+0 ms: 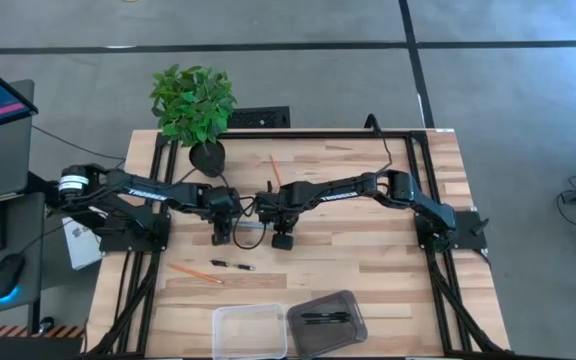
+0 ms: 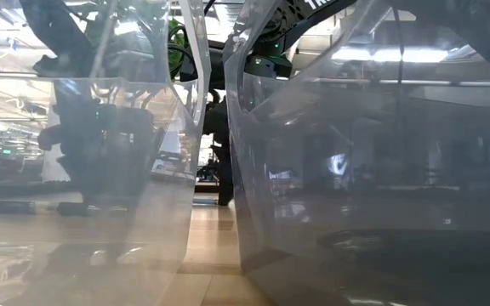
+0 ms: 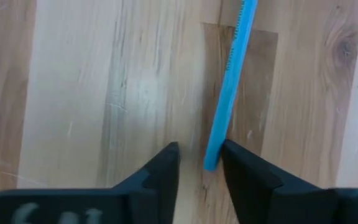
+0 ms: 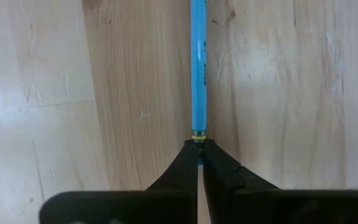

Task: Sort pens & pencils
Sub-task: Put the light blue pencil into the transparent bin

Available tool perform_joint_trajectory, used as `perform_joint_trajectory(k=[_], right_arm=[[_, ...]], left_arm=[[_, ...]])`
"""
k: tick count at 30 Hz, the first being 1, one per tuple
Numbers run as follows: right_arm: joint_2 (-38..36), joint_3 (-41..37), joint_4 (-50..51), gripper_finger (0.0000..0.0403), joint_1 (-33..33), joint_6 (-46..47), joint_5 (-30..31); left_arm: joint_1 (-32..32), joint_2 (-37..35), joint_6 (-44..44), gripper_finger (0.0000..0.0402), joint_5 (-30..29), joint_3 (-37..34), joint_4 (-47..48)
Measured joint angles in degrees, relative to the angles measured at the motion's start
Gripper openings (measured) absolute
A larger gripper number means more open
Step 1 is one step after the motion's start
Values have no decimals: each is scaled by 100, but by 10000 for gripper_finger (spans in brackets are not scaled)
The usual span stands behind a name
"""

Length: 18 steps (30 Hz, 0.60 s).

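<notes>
Surface: pale wooden counter (image 1: 368, 250).
Pencil: long light-blue stick (image 4: 199, 74) lay flat mid-counter, between both grippers.
Right gripper (image 4: 200, 149): jaws clamped on pencil's end.
Left gripper (image 3: 201, 158): jaws apart, straddling opposite tip.

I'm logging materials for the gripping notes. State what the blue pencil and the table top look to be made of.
Blue pencil: probably painted wood with a glossy coat; it shows dark printed lettering and a metal-looking band at the end in the right tool. Table top: pale wood planks, slightly shiny, with visible grain and knots.
</notes>
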<state>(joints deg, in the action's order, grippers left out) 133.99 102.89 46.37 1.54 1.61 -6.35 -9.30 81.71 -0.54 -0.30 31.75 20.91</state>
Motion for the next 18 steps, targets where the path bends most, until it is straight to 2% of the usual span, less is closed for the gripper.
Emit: perform_joint_trajectory(k=[9, 13, 18], right_arm=[[0, -2, -11, 29, 2, 5, 15], [-4, -4, -64, 31, 3, 2, 16], [-8, -11, -101, 66, 2, -11, 41]], left_arm=[[1, 7, -51, 14, -33, -2, 41], [2, 7, -251, 10, -20, -2, 35], [2, 7, -240, 7, -16, -2, 36]])
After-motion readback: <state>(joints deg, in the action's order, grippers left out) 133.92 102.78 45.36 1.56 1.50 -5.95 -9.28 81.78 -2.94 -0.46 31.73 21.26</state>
